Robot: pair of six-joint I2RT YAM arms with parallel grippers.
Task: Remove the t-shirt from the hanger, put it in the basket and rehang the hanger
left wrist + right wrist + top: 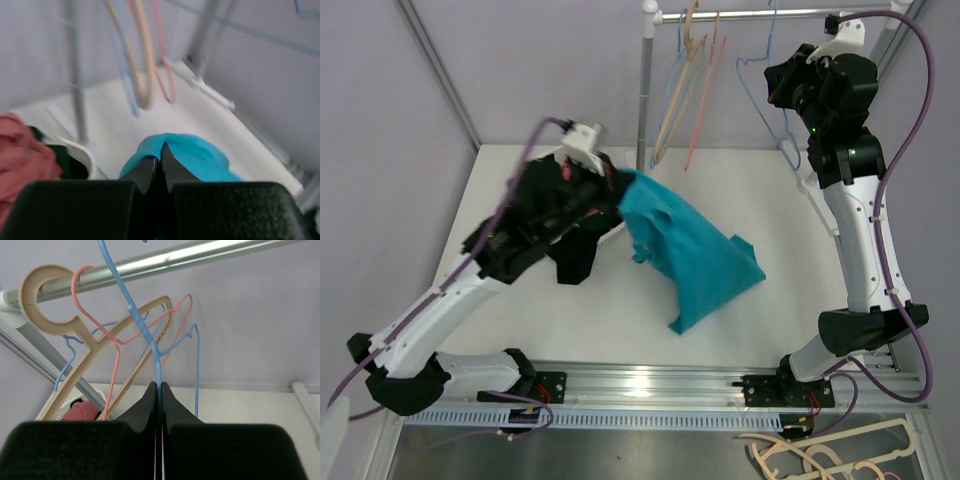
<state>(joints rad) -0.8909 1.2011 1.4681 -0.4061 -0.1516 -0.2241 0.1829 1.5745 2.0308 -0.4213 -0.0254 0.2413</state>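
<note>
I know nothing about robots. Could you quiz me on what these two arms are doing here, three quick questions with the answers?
1. True or false: the teal t-shirt hangs on the blue wire hanger.
2. Pick one. The right gripper is: A, open and empty; B, shut on the blue wire hanger; C, shut on the teal t-shirt.
3. Fill the gap: the left gripper is shut on the ____.

Key: 1 false, the shirt drapes from the left gripper down to the table. 2 B. 3 teal t-shirt.
</note>
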